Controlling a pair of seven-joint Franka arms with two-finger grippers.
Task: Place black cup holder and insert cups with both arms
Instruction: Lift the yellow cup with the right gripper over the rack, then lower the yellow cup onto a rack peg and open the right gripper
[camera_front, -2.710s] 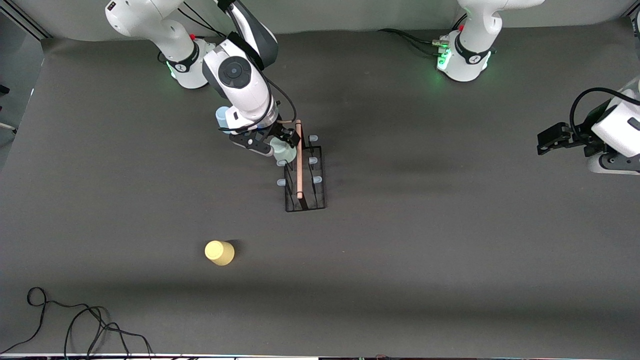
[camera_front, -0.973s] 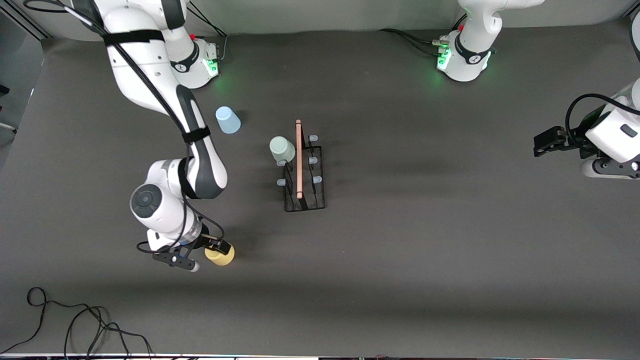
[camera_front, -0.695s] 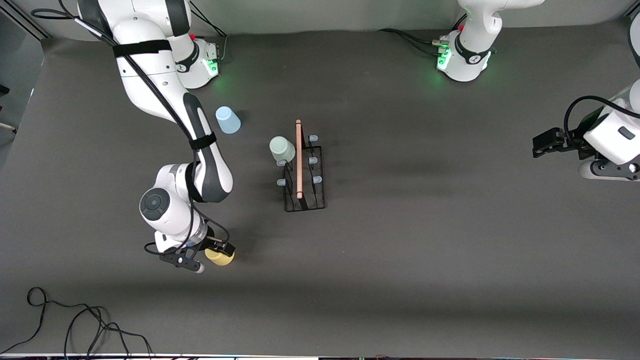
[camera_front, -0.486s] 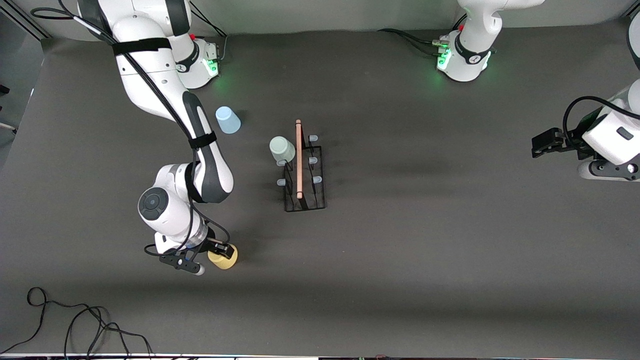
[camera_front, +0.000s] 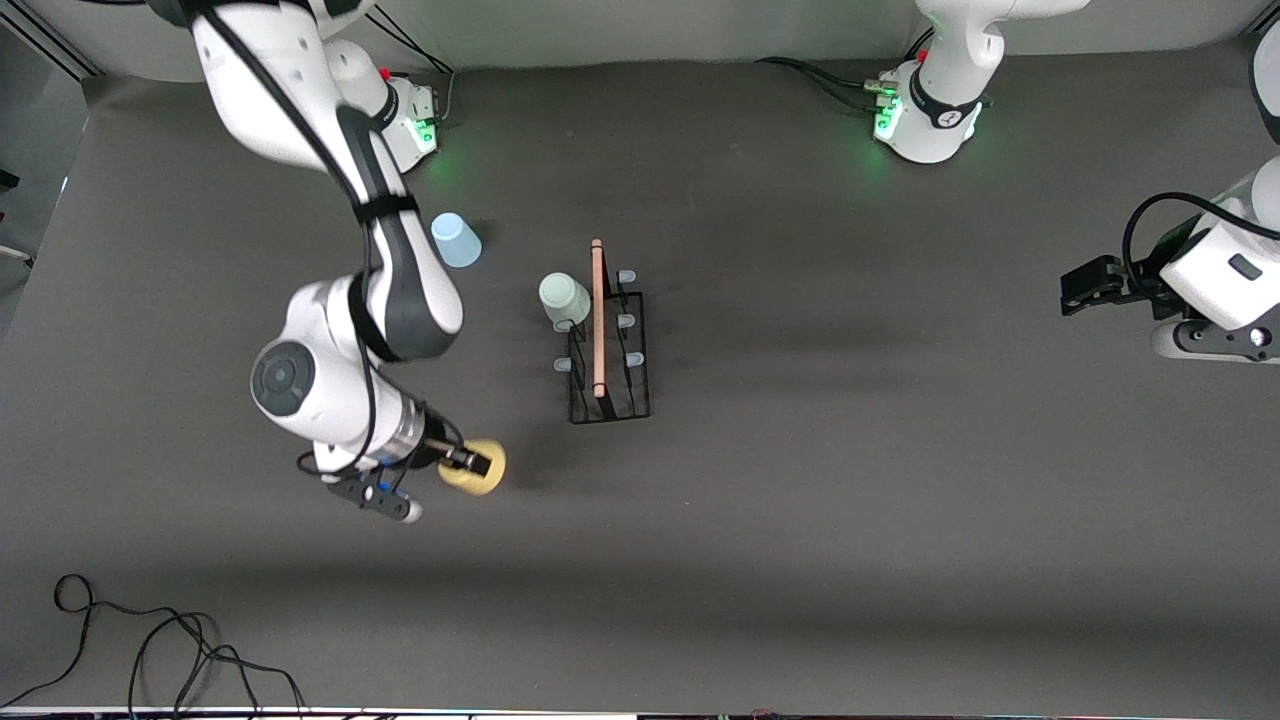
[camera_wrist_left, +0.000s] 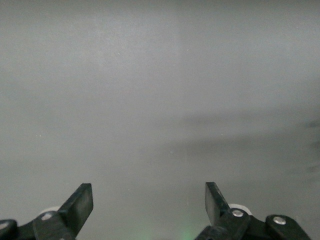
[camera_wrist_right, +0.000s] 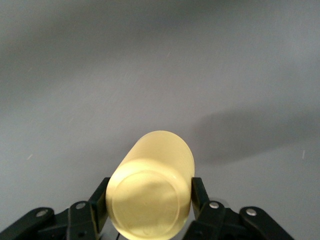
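Yellow cup (camera_front: 478, 474) sits pinched in the right hand (camera_front: 470, 466) above the tabletop (camera_front: 800, 500), the mint cup (camera_front: 563, 298) capping a prong of the black rack (camera_front: 608, 345), while the left hand (camera_wrist_left: 149, 205) waits spread at the left arm's end.

Even, dim overhead light casts soft shadows on the table (camera_front: 800, 500); left wrist view looks hazy.

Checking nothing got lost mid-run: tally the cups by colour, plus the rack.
Yellow cup: 1, held in the right gripper
Green cup: 1, on the rack
Blue cup: 1, on the table
Rack: 1
Total: 4
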